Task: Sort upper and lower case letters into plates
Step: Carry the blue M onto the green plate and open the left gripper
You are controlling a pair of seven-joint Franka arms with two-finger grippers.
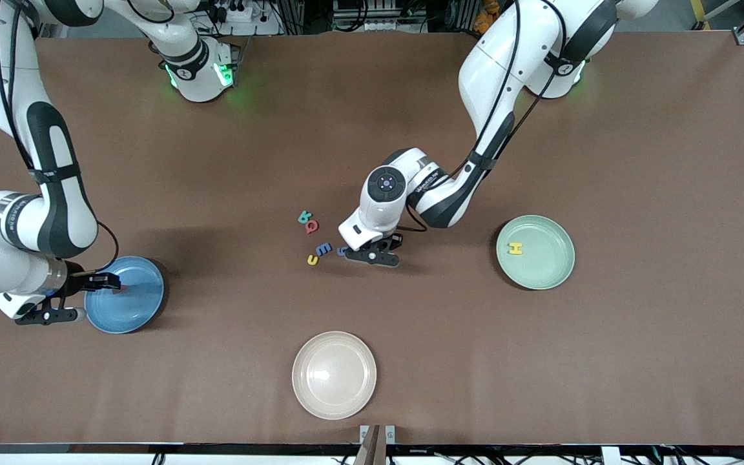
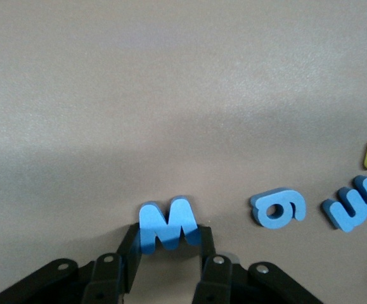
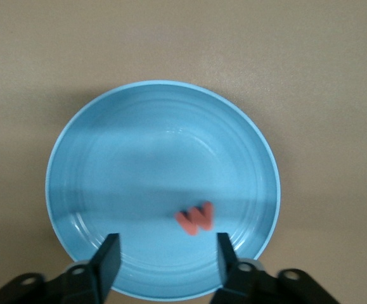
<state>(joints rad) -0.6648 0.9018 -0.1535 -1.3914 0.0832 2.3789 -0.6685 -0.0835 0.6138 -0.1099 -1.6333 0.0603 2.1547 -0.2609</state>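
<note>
My left gripper [image 1: 348, 252] is low over the middle of the table, shut on a blue letter M [image 2: 168, 225]. Beside it lie a blue g-shaped letter [image 2: 278, 208], a blue m [image 1: 324, 248], a yellow letter [image 1: 312, 259], a red letter [image 1: 311, 226] and a teal letter [image 1: 305, 216]. My right gripper [image 3: 167, 256] hangs open over the light blue plate [image 1: 136, 307], with nothing between its fingers [image 3: 110, 256]. A red w [image 3: 196, 218] lies in that plate. The mint green plate [image 1: 549, 261] holds a yellow H [image 1: 515, 248].
A cream-beige plate [image 1: 334, 374] sits near the table's front edge, nearer the camera than the loose letters. The light blue plate is toward the right arm's end, the green plate toward the left arm's end.
</note>
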